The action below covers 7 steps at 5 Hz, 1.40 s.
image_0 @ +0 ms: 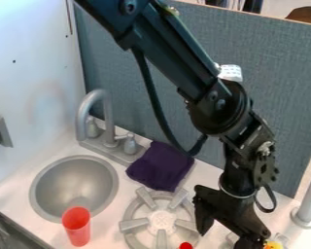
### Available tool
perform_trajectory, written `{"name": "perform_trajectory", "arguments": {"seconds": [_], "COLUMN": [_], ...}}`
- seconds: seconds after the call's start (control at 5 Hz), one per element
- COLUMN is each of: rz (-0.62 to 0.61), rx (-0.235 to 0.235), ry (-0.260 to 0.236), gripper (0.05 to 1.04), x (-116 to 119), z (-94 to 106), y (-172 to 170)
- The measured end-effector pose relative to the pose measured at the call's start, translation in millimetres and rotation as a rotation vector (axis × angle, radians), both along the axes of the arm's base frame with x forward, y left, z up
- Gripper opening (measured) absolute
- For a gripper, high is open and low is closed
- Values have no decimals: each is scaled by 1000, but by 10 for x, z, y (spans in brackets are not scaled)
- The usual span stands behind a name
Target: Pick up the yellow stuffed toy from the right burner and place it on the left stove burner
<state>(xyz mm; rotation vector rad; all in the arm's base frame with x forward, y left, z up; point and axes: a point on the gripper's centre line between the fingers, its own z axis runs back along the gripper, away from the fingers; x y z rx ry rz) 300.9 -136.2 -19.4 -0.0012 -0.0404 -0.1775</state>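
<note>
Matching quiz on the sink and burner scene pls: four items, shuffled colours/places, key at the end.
Items
1. Cup
2. Cloth
3. Faucet
4. Gripper

Descriptions
A. Grey and arched, behind the sink
B. Black, at the right side of the burner in the view
C. Red, by the sink's front edge
D. Dark purple, between the burner and the panel

Pairs: 1-C, 2-D, 3-A, 4-B
</note>
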Motion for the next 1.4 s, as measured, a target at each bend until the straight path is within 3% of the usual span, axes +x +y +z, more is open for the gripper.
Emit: {"name": "perform_trajectory", "arguments": {"seconds": [0.2,0.6,0.8,1.2,1.4], "rz": [0,-24,-96,-100,-80], "rx": [13,-103,-125,-140,-116], "ry": [31,-76,-118,-58,-8], "gripper": [1001,1001,1001,1001,1001], "x": [-53,78,155,301,356], "z": [-116,-104,-6,-257,-405], "y": [22,-180,-449,-658,-688]}}
